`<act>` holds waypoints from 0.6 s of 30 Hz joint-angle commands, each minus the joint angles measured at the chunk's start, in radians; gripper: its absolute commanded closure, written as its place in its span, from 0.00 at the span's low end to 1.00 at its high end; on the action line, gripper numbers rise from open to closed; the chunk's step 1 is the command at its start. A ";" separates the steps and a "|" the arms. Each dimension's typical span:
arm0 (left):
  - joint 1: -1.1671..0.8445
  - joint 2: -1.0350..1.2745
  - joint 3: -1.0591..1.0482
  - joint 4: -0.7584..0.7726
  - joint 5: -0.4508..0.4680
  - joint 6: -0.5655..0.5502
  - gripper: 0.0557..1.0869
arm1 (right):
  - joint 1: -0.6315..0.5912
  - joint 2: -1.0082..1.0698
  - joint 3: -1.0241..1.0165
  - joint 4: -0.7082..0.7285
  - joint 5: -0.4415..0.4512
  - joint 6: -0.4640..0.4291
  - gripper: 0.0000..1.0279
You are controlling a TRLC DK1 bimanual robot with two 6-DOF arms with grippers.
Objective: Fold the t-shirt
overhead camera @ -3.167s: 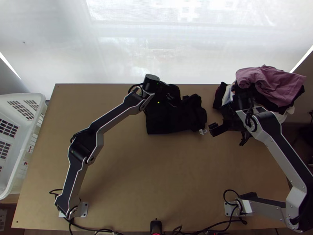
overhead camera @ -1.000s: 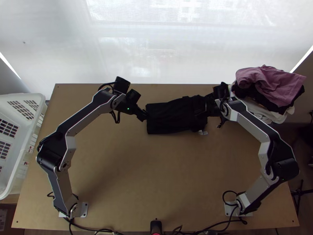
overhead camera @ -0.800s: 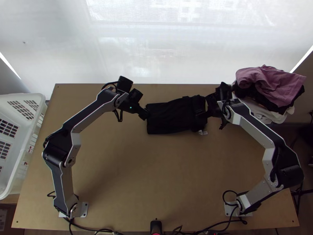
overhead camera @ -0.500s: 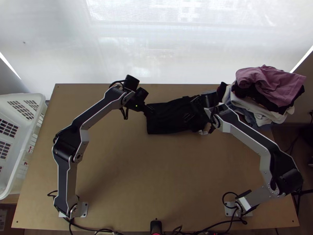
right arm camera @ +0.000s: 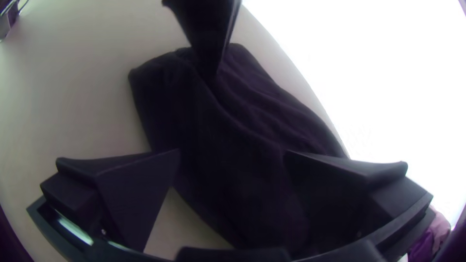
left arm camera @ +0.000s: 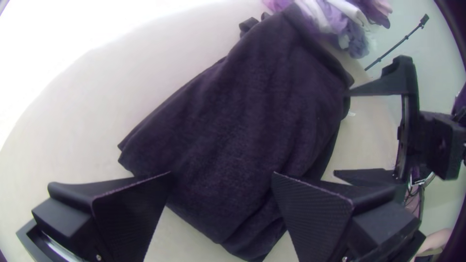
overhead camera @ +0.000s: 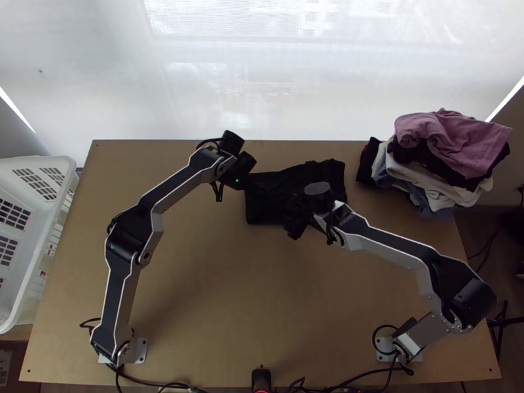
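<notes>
The basket (overhead camera: 39, 252) stands well apart from the left gripper (overhead camera: 257, 187), off to its left; that gripper is over the left end of the shirt (overhead camera: 281, 179), its fingers apart with dark cloth showing between them, though whether they touch it I cannot tell; the black shirt lies folded into a compact, slightly creased shape on the table (overhead camera: 196, 295), running from under the left gripper to beyond the right gripper (overhead camera: 293, 215); this one is to the right of the left one, above the shirt's near side, its fingers parted too; farther right and beyond it, well apart, sits the clothes pile (overhead camera: 426, 173), a pink garment (overhead camera: 442, 134) on top.
</notes>
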State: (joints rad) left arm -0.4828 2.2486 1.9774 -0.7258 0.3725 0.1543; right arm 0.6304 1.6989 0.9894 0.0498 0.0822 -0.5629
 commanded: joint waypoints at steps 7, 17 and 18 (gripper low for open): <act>0.000 0.019 0.008 -0.004 -0.007 -0.002 0.05 | 0.026 0.056 -0.081 0.107 0.005 -0.132 0.04; -0.004 0.016 0.009 -0.004 -0.007 -0.006 0.05 | 0.034 0.097 -0.077 0.108 0.005 -0.181 0.04; -0.005 0.012 0.009 -0.004 -0.007 -0.006 0.05 | 0.032 0.107 -0.075 0.108 0.005 -0.193 0.04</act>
State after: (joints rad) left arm -0.4862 2.2646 1.9858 -0.7315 0.3645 0.1505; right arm 0.6636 1.7653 0.9077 0.1558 0.0868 -0.7166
